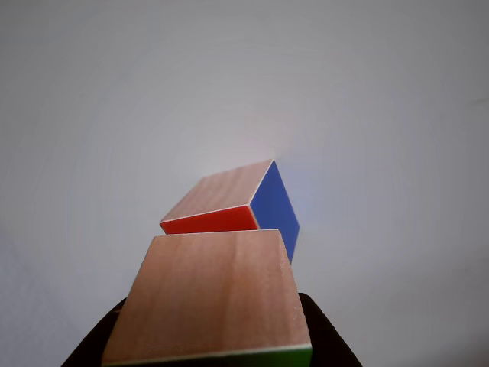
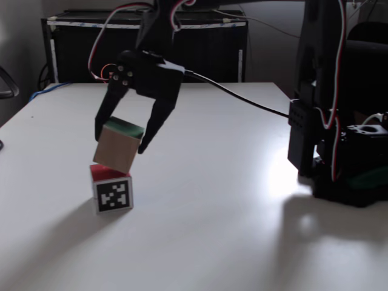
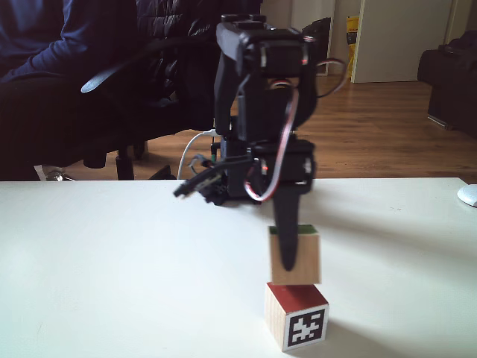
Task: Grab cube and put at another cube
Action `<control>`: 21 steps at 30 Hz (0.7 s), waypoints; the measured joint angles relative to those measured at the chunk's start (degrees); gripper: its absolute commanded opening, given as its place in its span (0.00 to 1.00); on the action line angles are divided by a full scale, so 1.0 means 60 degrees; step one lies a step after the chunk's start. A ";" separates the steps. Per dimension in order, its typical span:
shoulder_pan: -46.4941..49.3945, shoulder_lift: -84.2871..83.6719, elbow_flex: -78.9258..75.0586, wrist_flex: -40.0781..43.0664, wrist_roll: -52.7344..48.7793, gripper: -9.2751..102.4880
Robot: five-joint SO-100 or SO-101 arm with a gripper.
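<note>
The cube, light wood with a green top face, hangs tilted between the fingers of my gripper, which is shut on it. Its lower edge rests on or just above the red top of another cube, which is about the same size and shows a black-and-white marker face. In another fixed view the cube sits directly over the other cube, with one black finger in front of it. The other view shows the cube's wood face close up, and the other cube with red and blue faces just beyond it.
A black arm stand with wires rises at the right of the white table, and a black cable runs across to it. A black box stands behind the table. A seated person and a white mouse show behind.
</note>
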 measured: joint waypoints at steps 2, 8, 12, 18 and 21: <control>0.0059 -0.0308 -0.0439 0.0176 0.0000 0.17; 0.0132 -0.1128 -0.1436 0.0674 0.0000 0.18; 0.0132 -0.1479 -0.1714 0.0688 0.0000 0.21; 0.0146 -0.1772 -0.2065 0.0820 0.0000 0.32; 0.0146 -0.1787 -0.2109 0.0879 0.0000 0.34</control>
